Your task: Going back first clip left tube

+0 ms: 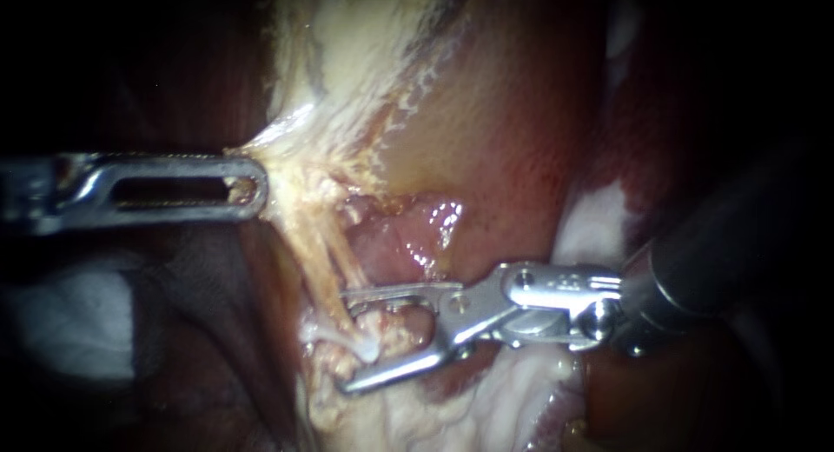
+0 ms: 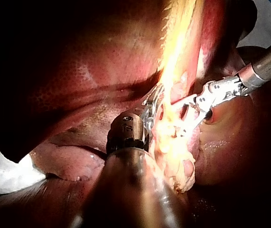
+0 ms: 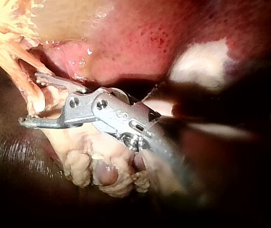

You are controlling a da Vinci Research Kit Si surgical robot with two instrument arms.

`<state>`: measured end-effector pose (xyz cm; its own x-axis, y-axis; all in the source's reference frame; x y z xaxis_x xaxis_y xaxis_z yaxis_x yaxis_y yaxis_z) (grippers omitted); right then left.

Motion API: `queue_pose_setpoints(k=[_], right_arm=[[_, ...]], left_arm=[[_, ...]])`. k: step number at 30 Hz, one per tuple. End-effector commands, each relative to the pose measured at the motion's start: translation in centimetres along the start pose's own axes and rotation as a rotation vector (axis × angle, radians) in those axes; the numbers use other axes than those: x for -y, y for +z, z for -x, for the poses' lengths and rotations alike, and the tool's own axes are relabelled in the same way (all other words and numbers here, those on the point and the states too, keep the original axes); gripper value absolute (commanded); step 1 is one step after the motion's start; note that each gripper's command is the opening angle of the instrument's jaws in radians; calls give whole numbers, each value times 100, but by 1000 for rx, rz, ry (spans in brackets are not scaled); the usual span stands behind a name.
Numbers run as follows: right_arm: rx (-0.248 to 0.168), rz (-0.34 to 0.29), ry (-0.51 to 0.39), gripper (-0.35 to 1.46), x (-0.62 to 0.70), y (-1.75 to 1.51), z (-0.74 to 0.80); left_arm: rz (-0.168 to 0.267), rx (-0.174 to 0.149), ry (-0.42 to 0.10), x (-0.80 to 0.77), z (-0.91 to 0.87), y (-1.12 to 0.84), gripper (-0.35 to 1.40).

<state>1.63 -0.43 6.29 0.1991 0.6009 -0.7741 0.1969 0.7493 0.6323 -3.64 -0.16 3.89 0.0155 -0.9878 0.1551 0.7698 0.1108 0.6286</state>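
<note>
Left instrument (image 1: pixel 254 189) jaws clamped on tented pale tissue (image 1: pixel 282 148), right instrument (image 1: pixel 347 339) jaws apart, straddling pale strand (image 1: pixel 323 243), strand taut between both instruments.

Dark surround; white cloth (image 1: pixel 74 322) at left, dimly lit.

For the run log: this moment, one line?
left instrument: shut on fatty tissue, taut | right instrument: jaws open, pale strand between them
</note>
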Motion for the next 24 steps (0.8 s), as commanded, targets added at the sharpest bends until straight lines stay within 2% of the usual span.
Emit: queue_pose_setpoints(k=[1,8,15,24], right_arm=[[0,0,2,60,2,-5,-3],[8,17,-101,60,8,-35,-15],[23,44,-238,60,22,-78,-38],[33,58,-277,60,41,-127,-66]], left_arm=[[-1,0,1,0,0,0,-35],[-1,0,0,0,0,0,-35],[-1,0,1,0,0,1,-35],[0,1,1,-1,0,4,-35]])
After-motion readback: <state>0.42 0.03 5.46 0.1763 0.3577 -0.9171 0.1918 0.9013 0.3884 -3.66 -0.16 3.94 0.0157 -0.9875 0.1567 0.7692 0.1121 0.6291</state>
